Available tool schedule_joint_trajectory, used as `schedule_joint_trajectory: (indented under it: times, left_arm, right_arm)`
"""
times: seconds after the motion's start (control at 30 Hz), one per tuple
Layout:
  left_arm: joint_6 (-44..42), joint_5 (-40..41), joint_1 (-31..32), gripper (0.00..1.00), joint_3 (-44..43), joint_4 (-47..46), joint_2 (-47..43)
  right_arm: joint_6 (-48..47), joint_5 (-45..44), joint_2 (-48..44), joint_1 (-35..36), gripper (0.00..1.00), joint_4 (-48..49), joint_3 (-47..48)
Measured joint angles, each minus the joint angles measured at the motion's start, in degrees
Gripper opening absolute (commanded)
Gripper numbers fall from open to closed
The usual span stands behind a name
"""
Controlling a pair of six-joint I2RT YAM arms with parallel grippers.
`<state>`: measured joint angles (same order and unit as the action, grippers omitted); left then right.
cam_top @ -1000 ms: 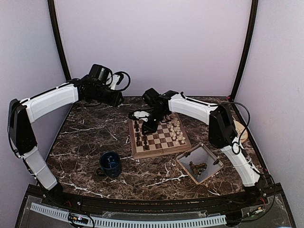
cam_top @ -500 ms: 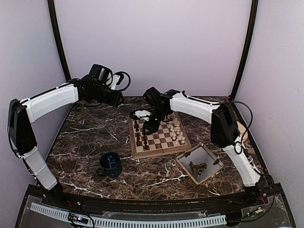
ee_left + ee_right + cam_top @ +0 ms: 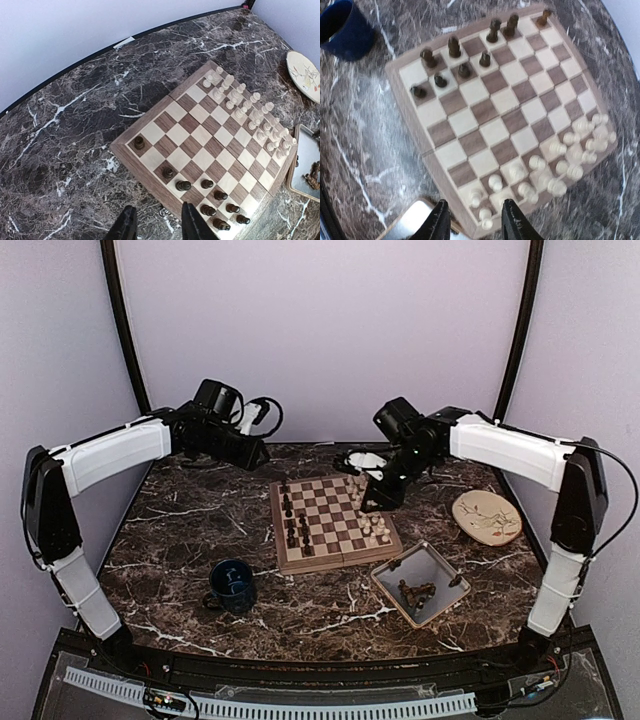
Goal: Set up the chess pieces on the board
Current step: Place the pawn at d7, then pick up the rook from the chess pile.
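The board [image 3: 335,522] lies mid-table. Dark chess pieces [image 3: 292,525] stand along its left side and white pieces [image 3: 372,520] along its right. My right gripper [image 3: 375,502] hangs over the board's right part. In the right wrist view it [image 3: 475,226] is open and empty above the white pieces [image 3: 555,165], with the dark ones [image 3: 455,47] at the far side. My left gripper [image 3: 255,455] is raised behind the board's left corner. In its wrist view it [image 3: 157,226] is open and empty over the marble beside the board [image 3: 200,135], near the dark pieces [image 3: 212,195].
A grey tray [image 3: 430,565] at the front right holds several loose dark pieces [image 3: 415,590]. A round beige plate [image 3: 485,517] lies at the right. A blue mug [image 3: 232,585] stands in front of the board's left corner. Walls enclose the table.
My right arm has drawn back from the dark side of the board to its white side, rising, and its jaws have widened. The left arm has barely moved.
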<state>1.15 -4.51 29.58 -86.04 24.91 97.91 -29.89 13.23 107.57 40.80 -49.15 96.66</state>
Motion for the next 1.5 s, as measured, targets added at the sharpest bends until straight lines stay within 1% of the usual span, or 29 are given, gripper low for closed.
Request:
schedule_joint_trajectory:
  times: [0.13, 0.3, 0.4, 0.47, 0.53, 0.67, 0.87, 1.13, 1.3, 1.43, 1.5]
  left_arm:
    - [-1.6, -0.4, 2.8, 0.32, 0.0, 0.0, 0.9]
    - [-3.8, 0.6, 8.3, 0.32, -0.1, 0.7, 3.7]
    - [-4.5, 1.1, 10.4, 0.32, -0.1, 1.1, 5.1]
    - [-4.8, 1.4, 10.8, 0.32, -0.1, 1.5, 5.6]
    - [-5.0, 1.9, 10.6, 0.32, -0.1, 1.8, 5.7]
    - [-5.0, 2.7, 10.3, 0.32, -0.1, 1.8, 5.7]
    - [-5.1, 3.5, 10.2, 0.32, -0.1, 1.8, 5.7]
    - [-5.1, 3.8, 10.3, 0.32, -0.1, 1.8, 5.8]
    - [-5.1, 4.0, 10.5, 0.32, -0.1, 1.9, 5.8]
    - [-5.3, 4.1, 10.6, 0.32, -0.1, 1.9, 5.8]
    - [-5.4, 4.2, 10.6, 0.31, -0.1, 1.9, 5.8]
  right_arm:
    - [-1.2, -0.7, -7.8, -2.3, 0.33, -0.2, -13.1]
    - [-2.9, -0.7, -13.0, -2.4, 0.32, -2.2, -26.0]
    - [-4.0, 0.7, -16.9, -2.2, 0.32, -3.7, -30.5]
    - [-5.0, 1.8, -20.1, -1.8, 0.35, -4.5, -32.9]
    - [-6.1, 2.5, -23.2, -0.6, 0.38, -5.3, -35.3]
    - [-7.7, 2.1, -26.4, 3.1, 0.39, -5.6, -40.6]
    - [-8.4, 0.4, -26.4, 6.3, 0.38, -5.6, -43.4]
    - [-8.0, -4.7, -25.3, 7.2, 0.37, -2.0, -45.7]
    - [-7.5, -6.5, -23.9, 7.2, 0.34, 0.2, -46.0]
    - [-7.3, -6.9, -22.8, 7.2, 0.26, 1.3, -46.0]
    - [-7.3, -6.9, -22.3, 7.3, 0.19, 1.5, -46.1]
